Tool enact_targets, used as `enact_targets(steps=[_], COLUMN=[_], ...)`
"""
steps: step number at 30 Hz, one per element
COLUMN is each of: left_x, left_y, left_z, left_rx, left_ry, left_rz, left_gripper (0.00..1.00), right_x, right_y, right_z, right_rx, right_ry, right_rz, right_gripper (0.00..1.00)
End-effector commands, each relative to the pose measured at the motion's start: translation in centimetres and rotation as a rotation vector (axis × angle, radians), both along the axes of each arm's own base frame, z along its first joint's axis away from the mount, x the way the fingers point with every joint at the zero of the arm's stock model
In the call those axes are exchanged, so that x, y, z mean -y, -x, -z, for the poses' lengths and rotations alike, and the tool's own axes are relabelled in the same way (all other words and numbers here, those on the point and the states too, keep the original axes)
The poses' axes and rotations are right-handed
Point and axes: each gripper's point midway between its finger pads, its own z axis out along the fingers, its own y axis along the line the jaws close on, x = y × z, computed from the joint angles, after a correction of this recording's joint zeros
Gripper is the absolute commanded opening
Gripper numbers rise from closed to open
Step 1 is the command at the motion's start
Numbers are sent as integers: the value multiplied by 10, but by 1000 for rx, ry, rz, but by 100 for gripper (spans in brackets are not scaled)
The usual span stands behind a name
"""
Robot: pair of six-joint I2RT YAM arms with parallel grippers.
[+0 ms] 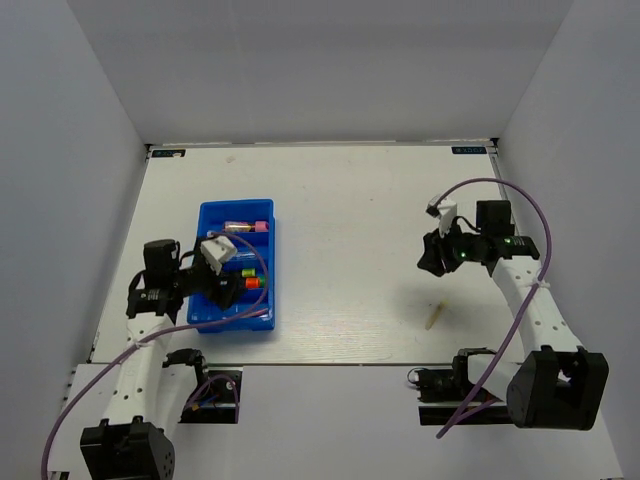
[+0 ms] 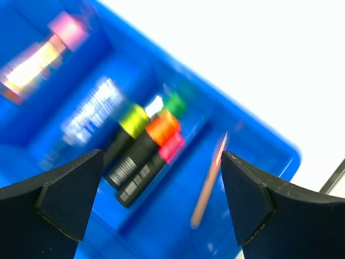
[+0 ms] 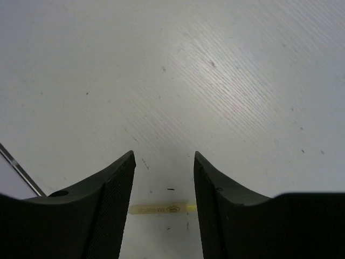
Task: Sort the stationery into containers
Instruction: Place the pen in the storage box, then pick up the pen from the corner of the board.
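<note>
The blue tray [image 1: 207, 215] lies at the left of the table. My left gripper [image 1: 226, 288] hangs over its near end, open and empty. In the left wrist view [image 2: 161, 208] the tray [image 2: 161, 232] holds black highlighters with yellow [image 2: 133, 118], orange [image 2: 161, 127], pink [image 2: 171, 147] and green [image 2: 173, 102] ends, a thin pink stick [image 2: 209, 183], a blurred clear pen [image 2: 89, 116] and a pink tube [image 2: 38, 59]. My right gripper [image 1: 433, 257] is open and empty above the table. A beige stick [image 1: 433, 316] lies loose on the table; in the right wrist view it [image 3: 161, 208] shows below my open gripper [image 3: 164, 162].
White walls close in the table on the left, back and right. A purple cable [image 1: 255, 318] loops from my left arm over the tray's near edge. The table's front edge runs just below the beige stick.
</note>
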Motion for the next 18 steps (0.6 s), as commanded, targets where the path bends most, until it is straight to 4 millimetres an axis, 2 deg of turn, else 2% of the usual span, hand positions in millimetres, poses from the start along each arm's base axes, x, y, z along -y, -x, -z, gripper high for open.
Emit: enact_targets(steps=[1, 3, 4, 5, 6, 7, 8, 9, 10, 11, 12, 14, 17, 18], left_x=[20, 24, 26, 28, 32, 37, 51, 63, 68, 78, 87, 95, 104, 111], left_y=[-10, -10, -11, -12, -6, -4, 4, 15, 22, 33, 43, 52, 58, 65], left_z=[-70, -77, -95, -100, -103, -117, -120, -119, -118, -103, -99, -78, -63, -59], left_rx=[44, 26, -2, -8, -54, -83, -107, -155, -183, -236, -247, -239, -222, -232], left_ry=[167, 172, 228, 237, 278, 334, 359, 403, 432, 450, 454, 435, 380, 354], left_rz=[-16, -36, -93, -105, -110, -130, -82, -21, -10, 15, 49, 65, 94, 141], left_gripper=[100, 100, 100, 100, 100, 100, 100, 100, 100, 100, 100, 100, 100, 100], right_x=[-21, -23, -23, -22, -19, -16, -13, -8, 1, 6, 10, 13, 18, 21], right_y=[29, 54, 53, 65, 78, 75, 87, 98, 95, 96, 93, 89, 92, 89], right_z=[1, 20, 22, 28, 29, 30, 35, 39, 42, 46, 46, 50, 62, 66], right_rx=[266, 275, 425, 396, 352, 435, 384, 378, 355, 380, 385, 404, 396, 415], right_ry=[29, 31, 106, 102, 106, 170, 151, 175, 178, 208, 214, 220, 217, 242], right_rz=[-477, -595, -762, -816, -863, -1003, -1045, -1144, -1146, -1216, -1210, -1257, -1303, -1313], right_gripper=[50, 59, 63, 68, 68, 70, 70, 70, 70, 70, 68, 68, 67, 67])
